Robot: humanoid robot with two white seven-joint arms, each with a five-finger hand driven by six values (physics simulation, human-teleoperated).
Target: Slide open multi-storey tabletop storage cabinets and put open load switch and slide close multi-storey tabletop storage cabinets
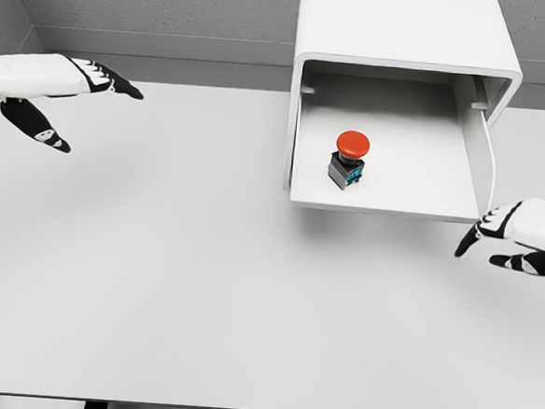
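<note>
The white storage cabinet (397, 31) stands at the back right of the table, with its drawer (385, 201) slid out toward me. Inside the drawer sits the load switch (349, 157), a grey block with a red round button on top. My right hand (494, 241) hovers just off the drawer's front right corner, fingers spread, holding nothing. My left hand (83, 102) hangs at the far left above the table, fingers relaxed and empty, far from the cabinet.
The white table (154, 290) stretches wide in front and to the left of the cabinet. A grey wall runs behind it. The table's front edge lies near the bottom of the view.
</note>
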